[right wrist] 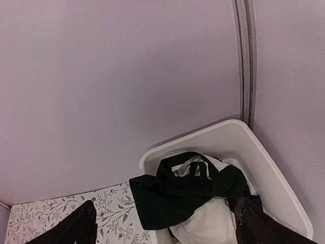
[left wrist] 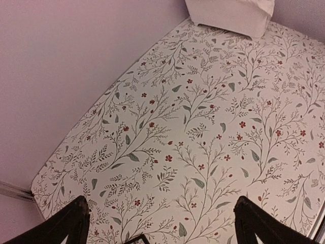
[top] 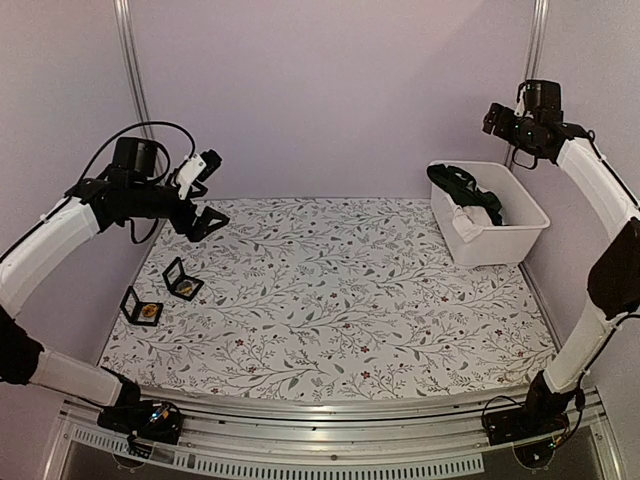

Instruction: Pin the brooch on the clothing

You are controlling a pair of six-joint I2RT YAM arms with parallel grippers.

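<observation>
The left gripper (top: 207,222) hung released above the far left corner of the bench (top: 350,300). Its two black fingers (left wrist: 66,226) were spread wide with nothing between them. The bench's white cover was printed with grey sprigs and small red flowers.

Nearer than that gripper, along the left edge, stood two small square black cases with their lids up. The farther black case (top: 183,279) sat a little in from the edge. The nearer black case (top: 142,308) sat just beside it, closer to the near left corner. A small round gold-coloured brooch (top: 187,287) lay in the first and a second brooch (top: 148,313) in the other; both were too small to make out further.

The right gripper (top: 497,118) was raised high over the far right corner, likewise released, its fingers (right wrist: 76,229) apart and empty. Beneath it a white rectangular plastic bin (top: 515,235) sat in that corner, close along the right edge. The white T-shirt with dark green-black sleeves (right wrist: 177,198) lay crumpled inside the bin, its print hidden in the folds. A dark part was draped over the rim on the side facing the middle of the bench.
</observation>
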